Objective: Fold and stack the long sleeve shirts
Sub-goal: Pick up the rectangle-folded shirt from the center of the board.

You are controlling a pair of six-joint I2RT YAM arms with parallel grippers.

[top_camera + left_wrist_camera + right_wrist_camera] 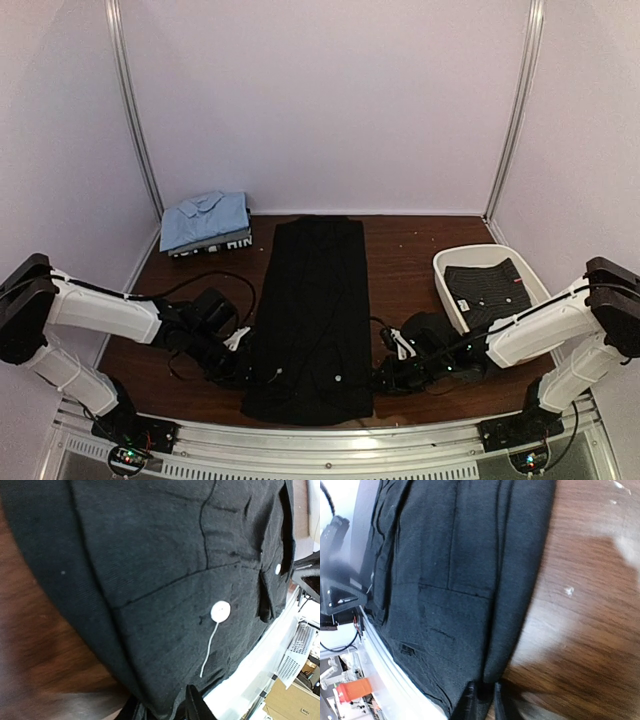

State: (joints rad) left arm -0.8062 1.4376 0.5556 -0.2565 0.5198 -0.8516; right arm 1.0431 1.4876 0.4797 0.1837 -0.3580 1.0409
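**Item 1.** Plain black button-up cloth shirt [310, 310]: folded into a long narrow strip. It lies flat down the middle of the dark brown wooden surface [400, 260], running from the back wall to the near edge. The left wrist view shows the weave of the shirt [165, 570], a small white button [220, 611] and a loose white thread [209, 650] hanging from that button. The right wrist view shows stitched seams and the doubled side edge of the shirt [455, 570] resting on the wood [580, 605].

**Item 2.** Left claw [248, 368]: low at the strip's near left corner. In its own view the claw [170, 711] is partly open around the shirt's hem, with cloth running down between the dark fingers.

**Item 3.** Right claw [382, 376]: low at the strip's near right corner, opposite the left. In its own view the claw [487, 700] is drawn narrow, closing around the folded side edge of the same shirt.

**Item 4.** Blackish cloth shirt with a fine pale dotted pattern [488, 285]: lies inside the white plastic basket [445, 272]. The basket stands on the right of the surface, well apart from the strip.

**Item 5.** Folded light blue collared shirt [205, 218]: in the far left corner, lying on top of a dark folded garment with white lettering [215, 245].
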